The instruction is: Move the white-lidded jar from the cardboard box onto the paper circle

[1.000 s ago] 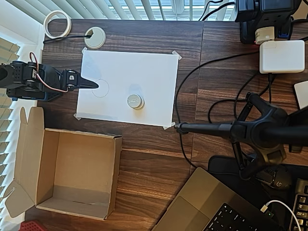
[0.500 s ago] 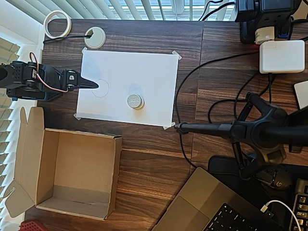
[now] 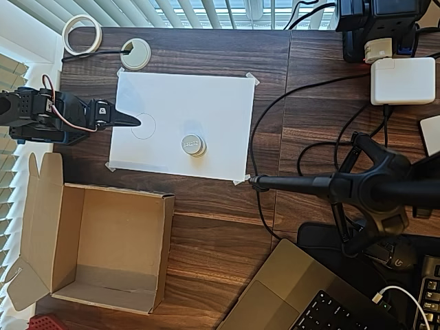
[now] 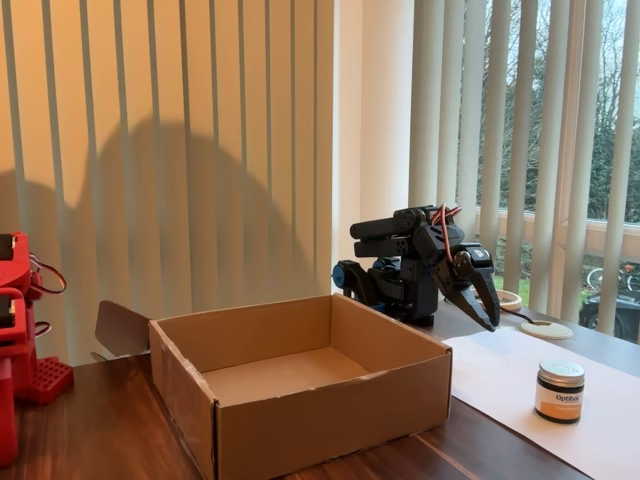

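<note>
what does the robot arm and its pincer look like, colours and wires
The arm is built of dark blue and black blocky parts, with black motor housings stacked at the top. Thin red and pale wires loop over its upper joint. The pincer is black, with long curved fingers tapering to a point; from overhead it reads as a narrow black wedge.

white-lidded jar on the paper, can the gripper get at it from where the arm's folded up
Probably yes: the white-lidded jar stands alone on the white paper sheet, with bare paper between it and the gripper. Reach is uncertain.

White-lidded jar (image 3: 193, 144) stands upright on white paper, right of the pencilled circle (image 3: 144, 126); cardboard box (image 3: 96, 247) sits open.
</note>
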### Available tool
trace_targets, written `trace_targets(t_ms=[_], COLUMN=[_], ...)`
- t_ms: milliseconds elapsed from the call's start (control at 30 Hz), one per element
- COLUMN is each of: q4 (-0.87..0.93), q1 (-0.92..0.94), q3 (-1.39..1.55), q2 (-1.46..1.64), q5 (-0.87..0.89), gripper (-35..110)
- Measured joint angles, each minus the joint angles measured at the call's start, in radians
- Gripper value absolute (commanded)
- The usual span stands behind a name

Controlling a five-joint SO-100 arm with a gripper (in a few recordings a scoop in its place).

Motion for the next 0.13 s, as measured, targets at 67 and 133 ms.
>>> trace_targets(t_ms=[67, 133], q4=[0.000, 0.000], q1=[0.000, 0.000], q3=[0.000, 0.000], q2=[0.000, 0.000], q5=[0.000, 0.000], gripper=[0, 0])
